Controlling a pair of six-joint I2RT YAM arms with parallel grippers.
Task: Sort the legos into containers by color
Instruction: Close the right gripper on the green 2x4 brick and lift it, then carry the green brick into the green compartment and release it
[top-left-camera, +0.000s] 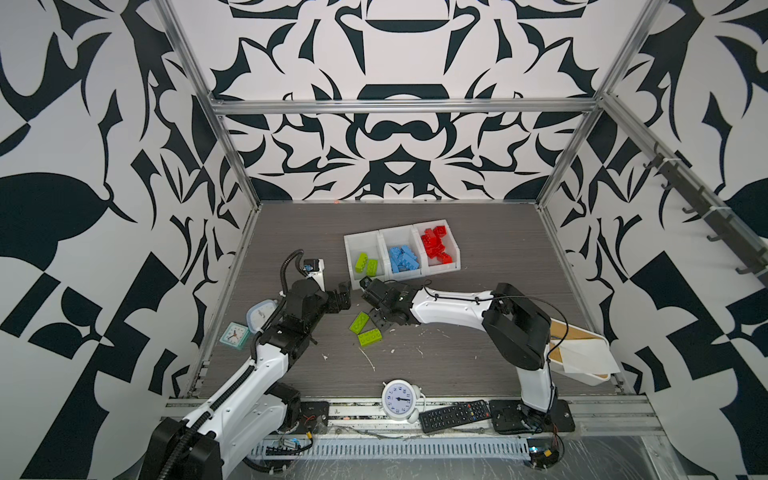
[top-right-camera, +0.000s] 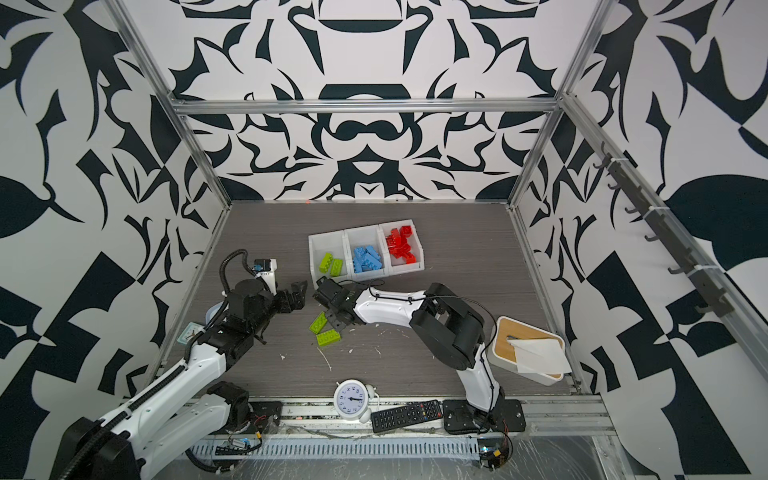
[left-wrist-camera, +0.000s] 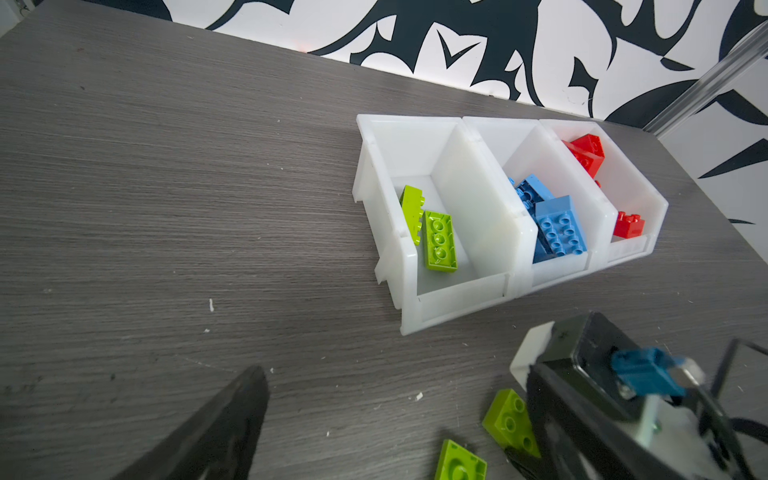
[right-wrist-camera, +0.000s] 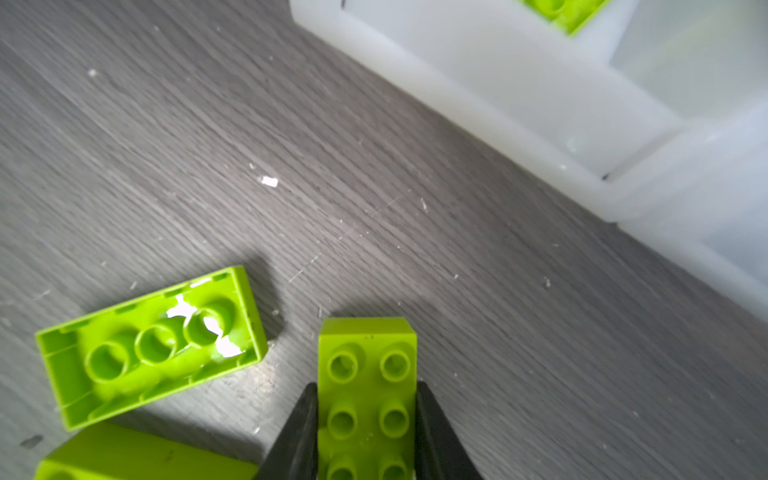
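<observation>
My right gripper (right-wrist-camera: 367, 386) is shut on the long sides of a lime green lego (right-wrist-camera: 367, 361), studs up, low over the table; in both top views the gripper hides this brick (top-left-camera: 359, 323). An upside-down lime lego (right-wrist-camera: 153, 345) lies right beside it, and the edge of a third one (right-wrist-camera: 137, 457) shows close by. The containers (top-left-camera: 359, 243) stand just beyond: two lime legos (left-wrist-camera: 438, 241) in the left one, blue legos (top-left-camera: 402, 258) in the middle one, red legos (top-left-camera: 436, 247) in the right one. My left gripper (top-left-camera: 345, 296) hangs open and empty to the left of the containers, with both fingers (left-wrist-camera: 224, 428) in the left wrist view.
A white alarm clock (top-left-camera: 398, 399) and a black remote (top-left-camera: 455, 414) lie at the front edge. A small teal clock (top-left-camera: 233, 336) and a round lidded tub (top-left-camera: 259, 316) sit at the left edge. A white bin with a wooden lid (top-right-camera: 528, 349) stands at the right. White scraps dot the table.
</observation>
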